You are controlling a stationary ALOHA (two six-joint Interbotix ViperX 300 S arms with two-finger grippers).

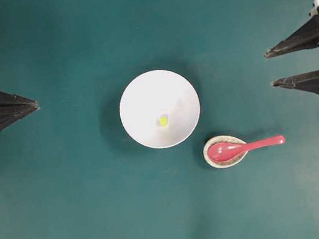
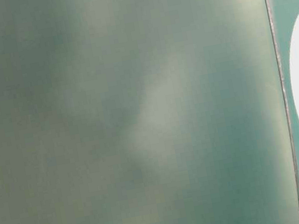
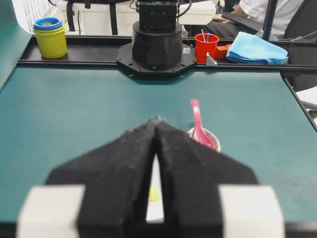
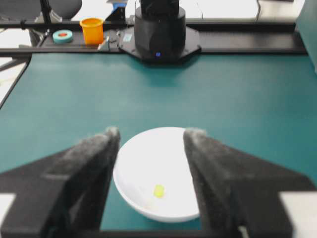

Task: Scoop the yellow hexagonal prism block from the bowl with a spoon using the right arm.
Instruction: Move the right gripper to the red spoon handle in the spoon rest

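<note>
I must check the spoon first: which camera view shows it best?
The overhead view: the whole spoon shows, scoop on a small dish. The left wrist view shows it foreshortened behind the left gripper. The other two views miss it.

Two black robot arms, left gripper [image 1: 33, 105] with pointed matte black fingers, right gripper [image 1: 270, 68] alike, white blocks behind each, rough foam-like finger pads [image 4: 195, 148], round black bases
</note>
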